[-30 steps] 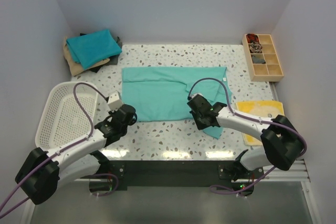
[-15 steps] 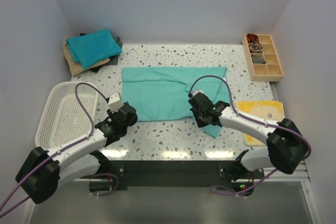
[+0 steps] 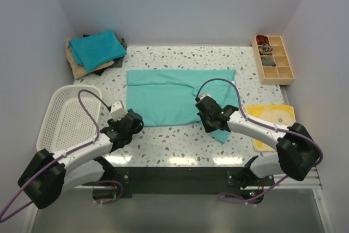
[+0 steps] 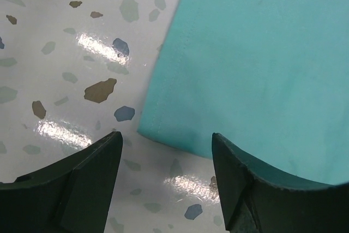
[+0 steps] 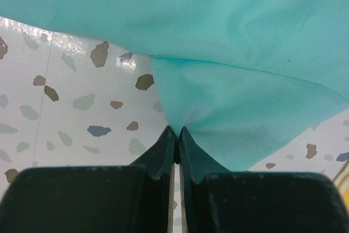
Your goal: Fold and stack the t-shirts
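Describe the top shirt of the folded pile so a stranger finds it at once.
In the far left corner of the table, beyond the white mesh basket, lies a pile of folded shirts. Its top shirt is deep teal-blue, unlike the tan and dark ones beneath, darker than the light sea-green shirt spread mid-table.

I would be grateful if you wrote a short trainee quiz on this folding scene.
1. Which hand pinches the sea-green t-shirt?
2. Which shirt tops the far-left pile? A a tan one; B the teal-blue t-shirt; C a dark one.
3. True or false: the left hand is open and holds nothing.
Key: 1 the right hand; 2 B; 3 true.
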Controlling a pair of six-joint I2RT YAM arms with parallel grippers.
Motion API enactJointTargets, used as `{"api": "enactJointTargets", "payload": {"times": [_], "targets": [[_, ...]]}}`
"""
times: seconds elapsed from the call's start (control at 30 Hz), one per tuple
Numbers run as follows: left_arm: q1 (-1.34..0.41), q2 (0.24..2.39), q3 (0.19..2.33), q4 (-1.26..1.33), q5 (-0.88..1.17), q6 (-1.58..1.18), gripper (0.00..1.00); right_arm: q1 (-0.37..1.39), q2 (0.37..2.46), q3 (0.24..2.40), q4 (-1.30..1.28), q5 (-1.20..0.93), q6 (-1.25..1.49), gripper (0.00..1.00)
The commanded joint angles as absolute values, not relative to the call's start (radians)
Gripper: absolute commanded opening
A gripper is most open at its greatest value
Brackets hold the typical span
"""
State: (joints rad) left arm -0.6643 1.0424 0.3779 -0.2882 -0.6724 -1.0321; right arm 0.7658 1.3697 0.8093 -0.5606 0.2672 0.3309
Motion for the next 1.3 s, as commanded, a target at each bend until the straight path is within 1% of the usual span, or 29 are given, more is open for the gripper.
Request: {"api": "enactJointTargets", "payload": {"times": [0.0,0.07,0.13,0.17,0.23,0.33,0.37,0.53,0.63,0.7,0.97,1.27], "targets": [[-0.666,1.038,0.362,-0.293,-0.727,-1.078,0.72,0.770,1.379,0.830,-0.546,0.261,0.327,0.00],[-0.664,1.051,0.359,-0.270,-0.727,-1.078,0.71,0.770,1.381,0.831,-0.546,0.264,0.327,0.00],[-0.666,1.072,0.362,-0.256,-0.727,-1.077,0.66,0.770,1.379,0.833,-0.546,0.262,0.327,0.00],[-0.666,1.078,0.367,-0.246,-0.727,-1.072,0.61,0.770,1.381,0.833,-0.548,0.265,0.325,0.00],[-0.666,1.095,0.367,-0.230,-0.727,-1.072,0.56,0.770,1.379,0.833,-0.549,0.265,0.327,0.00],[-0.666,1.121,0.370,-0.203,-0.729,-1.068,0.42,0.772,1.374,0.834,-0.552,0.267,0.327,0.00],[-0.666,1.129,0.373,-0.201,-0.729,-1.066,0.34,0.772,1.371,0.833,-0.552,0.268,0.325,0.00],[-0.664,1.146,0.373,-0.184,-0.730,-1.058,0.27,0.772,1.365,0.827,-0.555,0.275,0.333,0.00],[-0.663,1.143,0.371,-0.184,-0.732,-1.060,0.12,0.772,1.362,0.821,-0.555,0.275,0.337,0.00],[-0.661,1.128,0.368,-0.184,-0.733,-1.055,0.00,0.770,1.361,0.819,-0.555,0.275,0.336,0.00],[-0.661,1.065,0.390,-0.199,-0.736,-0.993,0.00,0.770,1.333,0.848,-0.587,0.281,0.336,0.00],[-0.658,0.999,0.422,-0.268,-0.726,-0.954,0.00,0.770,1.279,0.953,-0.729,0.342,0.319,0.00]]}}
